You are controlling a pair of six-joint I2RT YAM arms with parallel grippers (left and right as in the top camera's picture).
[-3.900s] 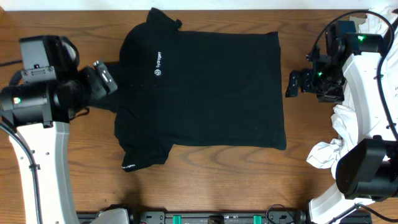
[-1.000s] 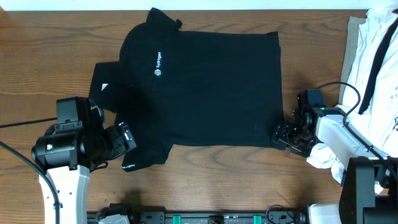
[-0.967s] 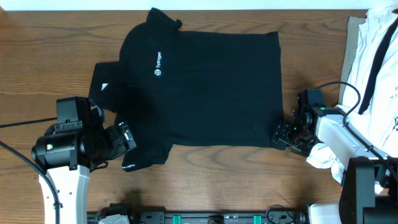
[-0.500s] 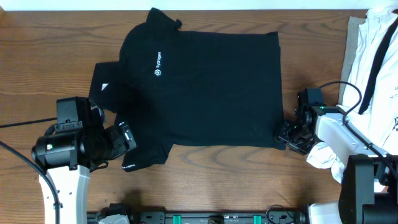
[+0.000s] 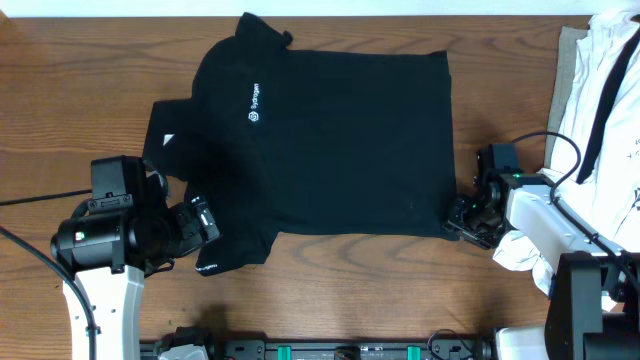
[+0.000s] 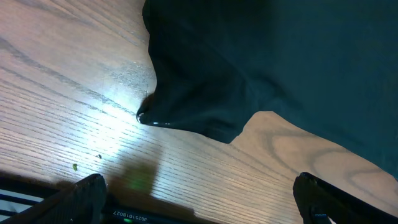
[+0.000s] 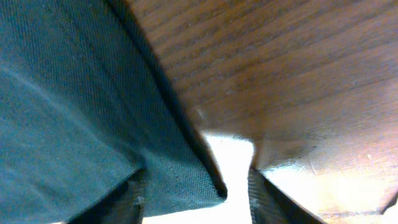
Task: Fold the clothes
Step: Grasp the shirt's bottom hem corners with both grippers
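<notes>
black clothes spread flat on the wood counter, right gripper apart around its bottom corner, left gripper wide apart well above a sleeve, small white letters on the chest

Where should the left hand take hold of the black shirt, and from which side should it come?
Grip the lower sleeve at its cuff edge. It lies flat on the table and sticks out from the black shirt toward the open left hand. Coming low from the outer side would probably let one finger slide under the thin cloth.
</notes>
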